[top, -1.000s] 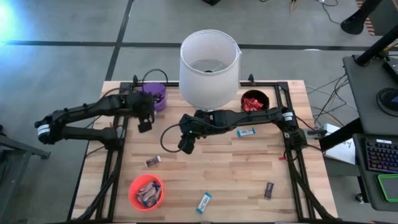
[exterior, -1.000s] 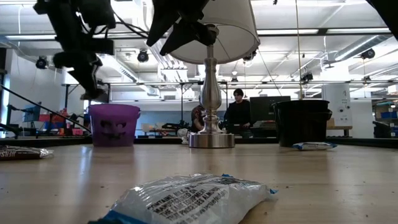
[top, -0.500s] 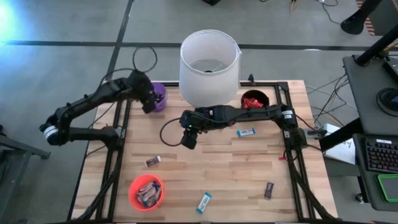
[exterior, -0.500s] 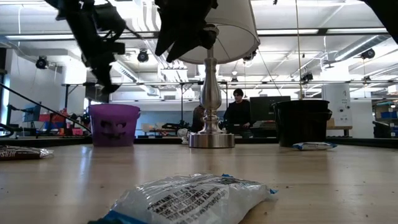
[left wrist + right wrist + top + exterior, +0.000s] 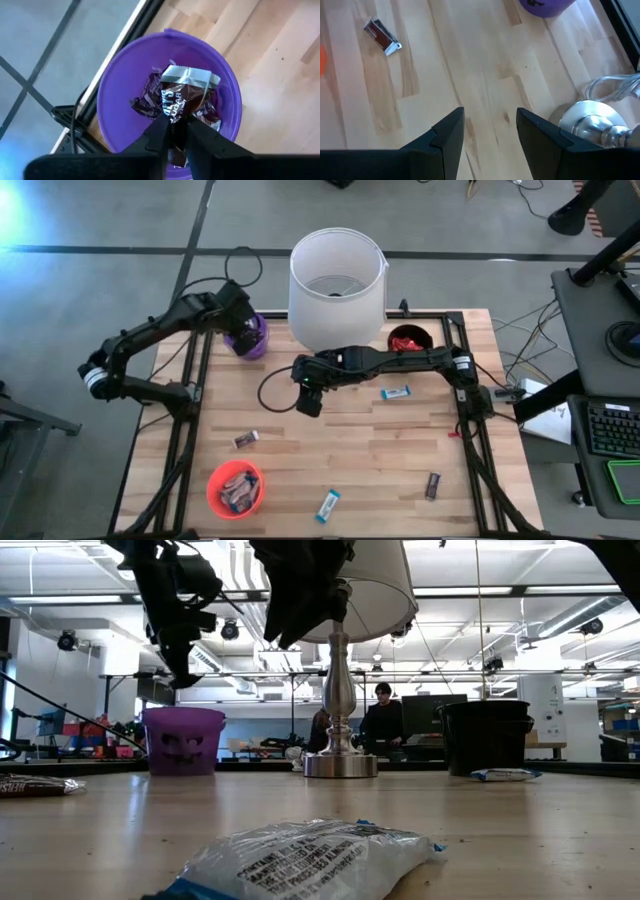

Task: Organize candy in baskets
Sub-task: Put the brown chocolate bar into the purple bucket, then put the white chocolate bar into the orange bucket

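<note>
Wooden bench (image 5: 370,450) fills the high view, with a white lampshade (image 5: 336,275) at its back edge. Left hand (image 5: 240,338) sits directly over the purple basket (image 5: 254,335) at the back-left corner. Right hand (image 5: 309,402) hangs mid-bench, just in front of the lamp. Black basket (image 5: 409,342) with red candy lies back-right; orange basket (image 5: 235,487) front-left. Loose bars: a brown one (image 5: 246,439) front-left of the right hand, blue ones at (image 5: 396,392) and (image 5: 328,504), a dark one (image 5: 432,485) front-right.

Low view: left hand (image 5: 185,665) hangs above the purple basket (image 5: 184,740), clear of its rim. A blue-and-white bar (image 5: 300,858) lies close to the lens. People sit in the room behind the lamp base (image 5: 340,762).

Left wrist view: the fingers (image 5: 157,140) pinch a brown bar (image 5: 182,97), nearly closed on its near end. Its long axis runs away from the hand, its far end over the middle of the basket (image 5: 115,90), above other bars. Judgement: the drop is lined up; release should land it inside.

Right wrist view: the fingers (image 5: 445,135) stand wide apart and hold nothing. The loose brown bar (image 5: 382,37) lies ahead and off to one side, its long axis slanted against the gap between the fingers. Judgement: the right arm is the nearer one for it and would need a wrist turn.
</note>
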